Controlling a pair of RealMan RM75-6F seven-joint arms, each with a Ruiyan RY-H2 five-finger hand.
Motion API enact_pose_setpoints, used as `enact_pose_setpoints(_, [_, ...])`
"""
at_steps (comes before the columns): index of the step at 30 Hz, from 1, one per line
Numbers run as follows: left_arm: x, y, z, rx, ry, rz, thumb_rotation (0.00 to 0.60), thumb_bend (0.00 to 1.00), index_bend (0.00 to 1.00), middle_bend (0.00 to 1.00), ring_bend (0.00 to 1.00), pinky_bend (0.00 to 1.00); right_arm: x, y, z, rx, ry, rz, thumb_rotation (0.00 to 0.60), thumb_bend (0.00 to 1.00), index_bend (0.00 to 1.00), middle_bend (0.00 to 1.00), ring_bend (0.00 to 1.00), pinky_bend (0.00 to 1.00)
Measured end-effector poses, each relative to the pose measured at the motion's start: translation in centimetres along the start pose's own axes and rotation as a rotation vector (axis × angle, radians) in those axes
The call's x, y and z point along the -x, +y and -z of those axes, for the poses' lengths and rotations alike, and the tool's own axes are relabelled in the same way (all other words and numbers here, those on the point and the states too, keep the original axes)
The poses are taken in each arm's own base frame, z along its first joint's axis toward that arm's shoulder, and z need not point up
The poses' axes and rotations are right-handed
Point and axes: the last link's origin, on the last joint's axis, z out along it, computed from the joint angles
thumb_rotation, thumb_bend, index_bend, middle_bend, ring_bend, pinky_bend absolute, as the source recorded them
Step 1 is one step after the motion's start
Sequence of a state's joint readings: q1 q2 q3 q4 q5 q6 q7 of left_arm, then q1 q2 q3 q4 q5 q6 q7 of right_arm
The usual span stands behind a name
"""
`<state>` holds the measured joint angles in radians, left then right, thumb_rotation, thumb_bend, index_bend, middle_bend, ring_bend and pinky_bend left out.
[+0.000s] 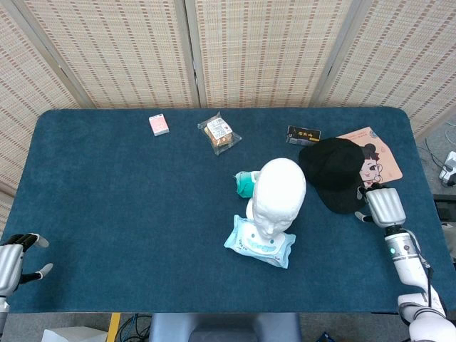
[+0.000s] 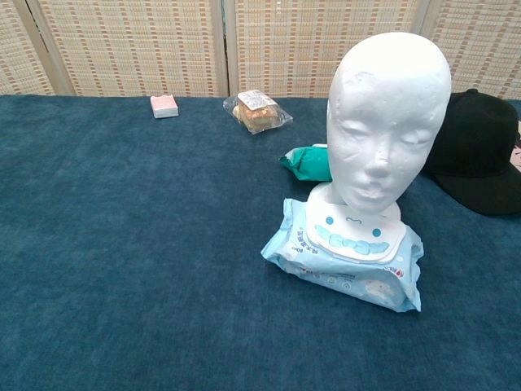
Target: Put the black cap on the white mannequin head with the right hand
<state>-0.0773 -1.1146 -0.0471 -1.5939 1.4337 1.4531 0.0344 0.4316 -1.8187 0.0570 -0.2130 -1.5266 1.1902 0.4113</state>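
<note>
Lying flat on the dark blue felt table [image 1: 107, 192]: round black fabric cap [image 1: 336, 172], at about two o'clock from the white foam mannequin head [image 1: 279, 191], just beside it. Standing upright on a pale blue wet-wipes pack [image 1: 260, 242]: that head, with a green pouch [image 1: 244, 183] behind it at ten o'clock. Hovering at the cap's five o'clock edge: silver right hand [image 1: 383, 205], fingers apart, gripping nothing, contact unclear. Hovering at the table's near left corner: left hand [image 1: 13, 262], fingers spread and empty.
</note>
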Motion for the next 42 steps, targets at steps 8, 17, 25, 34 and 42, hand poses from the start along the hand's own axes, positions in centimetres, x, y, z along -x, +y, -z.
enact_pose_setpoints(8, [0.0, 0.0, 0.0, -0.002, -0.004, 0.002, 0.600, 0.12, 0.47, 0.45, 0.35, 0.54, 0.5, -0.4, -0.4, 0.007, -0.028, 0.023, 0.600, 0.00, 0.51, 0.60, 0.38, 0.53])
enact_pose_setpoints(17, [-0.1, -0.1, 0.0, -0.005, -0.006, 0.009, 0.600, 0.11, 0.47, 0.45, 0.35, 0.54, 0.8, -0.8, -0.9, 0.014, -0.040, 0.029, 0.600, 0.00, 0.51, 0.60, 0.38, 0.53])
enact_pose_setpoints(25, [-0.1, -0.3, 0.1, -0.010, -0.009, 0.011, 0.600, 0.12, 0.47, 0.45, 0.35, 0.54, 1.1, -1.0, -1.1, 0.016, -0.053, 0.037, 0.600, 0.00, 0.51, 0.60, 0.38, 0.53])
enact_pose_setpoints(34, [-0.1, -0.4, 0.1, -0.009, -0.009, 0.014, 0.600, 0.12, 0.47, 0.45, 0.35, 0.54, 1.2, -1.0, -1.2, 0.022, -0.061, 0.041, 0.600, 0.00, 0.51, 0.60, 0.38, 0.53])
enact_pose_setpoints(42, [-0.2, -0.4, 0.2, -0.011, -0.006, 0.018, 0.600, 0.12, 0.47, 0.45, 0.35, 0.54, 1.3, -1.1, -1.5, 0.033, -0.065, 0.043, 0.600, 0.00, 0.51, 0.60, 0.38, 0.53])
